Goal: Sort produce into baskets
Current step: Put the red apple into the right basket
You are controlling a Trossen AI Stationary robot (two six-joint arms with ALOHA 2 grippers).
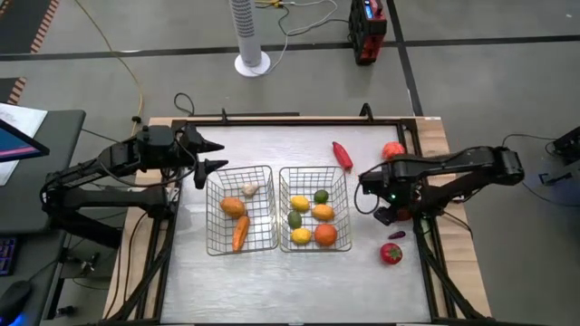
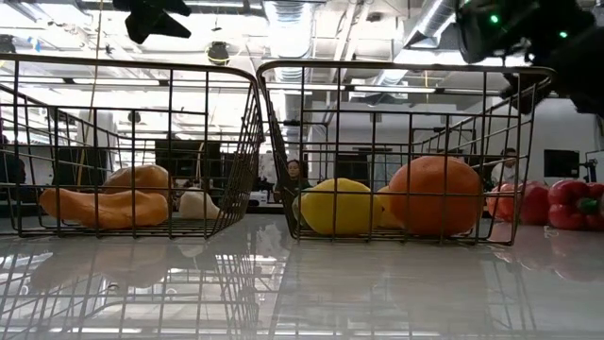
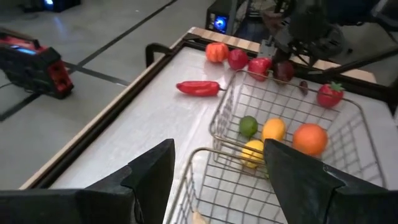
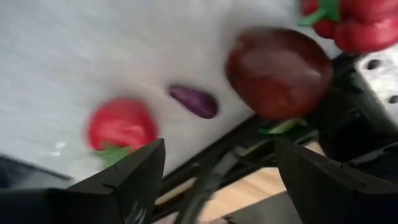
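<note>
High view: two square silvery wire-grid baskets sit side by side mid-table on the pale tabletop (image 1: 272, 281). Left wire basket (image 1: 217, 244) holds a whitish bulb (image 1: 250, 189), an orange round piece (image 1: 233, 207) and a long orange carrot (image 1: 240, 233). Right wire basket (image 1: 343, 186) holds six pieces: yellow lemon-like piece (image 1: 300, 204), small green round piece (image 1: 321, 196), a second greenish piece (image 1: 294, 219), yellow-orange piece (image 1: 323, 213), another yellow piece (image 1: 301, 236) touching a large orange round fruit (image 1: 326, 235) at the near corner.

Loose produce on the table: long red chili pepper (image 1: 342, 155) beyond the right basket; orange-red round tomato-like piece (image 1: 392, 150) at the far right edge; small dark purple oval piece (image 1: 396, 235) and red round piece with green stem (image 1: 391, 254) well to the right of the right basket.

Left gripper (image 1: 214, 155) hovers just off the far left corner of the left basket, fingers spread, nothing between them; left wrist view confirms a wide gap over the basket rim. Right gripper (image 4: 217, 155) sits right of the right basket, above the loose red pieces. Right wrist view: fingers parted and empty, a dark red apple-like round piece (image 4: 278, 73) near one finger, purple oval and red stemmed piece lying beyond on the table.

Low view: both arms above the baskets, produce resting on the basket floors.
</note>
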